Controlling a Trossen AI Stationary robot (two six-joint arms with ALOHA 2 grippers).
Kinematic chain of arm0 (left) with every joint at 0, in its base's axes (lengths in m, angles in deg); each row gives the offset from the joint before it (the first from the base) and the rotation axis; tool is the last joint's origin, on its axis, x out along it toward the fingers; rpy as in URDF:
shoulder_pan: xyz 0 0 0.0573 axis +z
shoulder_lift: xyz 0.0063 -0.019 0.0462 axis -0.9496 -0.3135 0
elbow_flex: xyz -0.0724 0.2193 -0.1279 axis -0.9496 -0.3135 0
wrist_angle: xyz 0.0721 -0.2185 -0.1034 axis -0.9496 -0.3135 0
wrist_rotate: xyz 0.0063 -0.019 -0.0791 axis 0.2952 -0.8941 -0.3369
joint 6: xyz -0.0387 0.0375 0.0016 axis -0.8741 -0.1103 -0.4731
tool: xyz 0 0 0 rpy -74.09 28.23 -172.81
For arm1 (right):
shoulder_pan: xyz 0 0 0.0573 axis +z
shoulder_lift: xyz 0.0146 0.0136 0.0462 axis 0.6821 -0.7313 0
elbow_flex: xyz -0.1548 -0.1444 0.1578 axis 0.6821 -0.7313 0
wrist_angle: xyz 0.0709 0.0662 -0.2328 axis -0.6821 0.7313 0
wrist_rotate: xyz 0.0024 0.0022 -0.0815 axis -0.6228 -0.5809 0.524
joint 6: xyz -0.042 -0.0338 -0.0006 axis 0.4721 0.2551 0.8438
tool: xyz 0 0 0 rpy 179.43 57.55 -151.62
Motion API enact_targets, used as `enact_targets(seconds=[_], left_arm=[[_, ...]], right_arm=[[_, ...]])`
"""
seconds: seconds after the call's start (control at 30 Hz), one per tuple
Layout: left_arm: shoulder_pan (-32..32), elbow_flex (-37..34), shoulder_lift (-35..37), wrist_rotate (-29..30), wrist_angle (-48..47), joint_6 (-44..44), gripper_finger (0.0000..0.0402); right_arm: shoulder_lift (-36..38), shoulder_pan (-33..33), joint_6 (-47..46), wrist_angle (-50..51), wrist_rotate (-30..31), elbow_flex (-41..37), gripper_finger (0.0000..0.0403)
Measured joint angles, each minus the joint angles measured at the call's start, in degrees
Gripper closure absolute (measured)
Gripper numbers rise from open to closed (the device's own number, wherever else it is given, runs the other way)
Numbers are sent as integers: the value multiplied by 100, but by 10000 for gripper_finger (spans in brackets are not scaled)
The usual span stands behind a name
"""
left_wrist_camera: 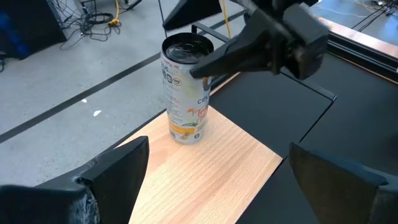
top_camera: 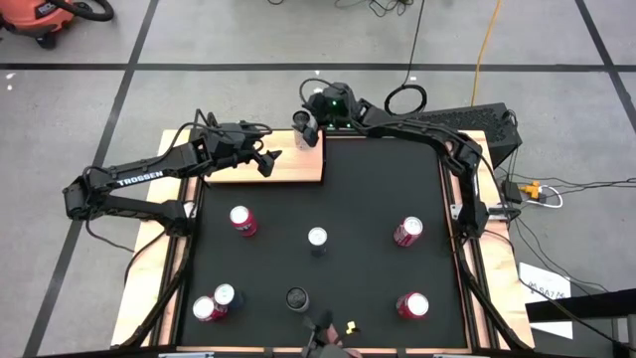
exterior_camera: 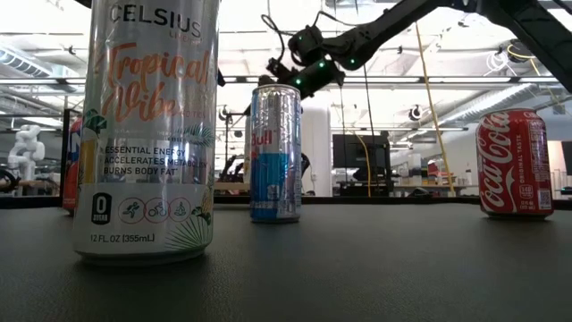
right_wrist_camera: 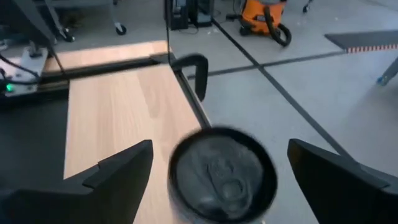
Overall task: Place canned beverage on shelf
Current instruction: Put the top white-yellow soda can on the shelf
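Note:
The shelf (top_camera: pixel 263 164) is a light wooden board with a thin black rail (right_wrist_camera: pixel 194 68), lying at the mat's far left. A white canned beverage (left_wrist_camera: pixel 185 90) stands upright on its base at the shelf's far right corner; it also shows in the high view (top_camera: pixel 302 121). My right gripper (right_wrist_camera: pixel 221 152) is open, reaching down over the can. Its fingers stand on either side of the can's top (right_wrist_camera: pixel 222 171) with gaps showing. My left gripper (left_wrist_camera: pixel 217 186) is open and empty above the shelf's middle (top_camera: pixel 266 159), pointing toward the can.
Several other cans stand on the black mat (top_camera: pixel 358 189): red ones (top_camera: pixel 241 221) (top_camera: pixel 407 231) (top_camera: pixel 412 304), a pair at the near left (top_camera: pixel 214 303), a slim silver one (top_camera: pixel 317 237) and a dark-topped one (top_camera: pixel 296 297). The shelf's left part (top_camera: pixel 234 171) is bare.

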Motion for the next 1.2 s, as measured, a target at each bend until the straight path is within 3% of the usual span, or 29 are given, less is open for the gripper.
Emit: enact_targets(seconds=[0.37, 0.73, 0.9, 1.2], left_arm=[[48, 0, 0, 50, -6, 121, 15], [74, 0, 0, 63, -11, 123, 15], [74, -2, 0, 74, -11, 123, 15], [74, -2, 0, 82, -11, 127, 15]], right_arm=[[-161, -6, -183, -36, 52, 2, 57], [-161, -22, -313, 9, 530, 2, 159], [-161, -23, -333, 17, 1075, 2, 145], [-154, 0, -621, 128, 1121, 13, 139]])
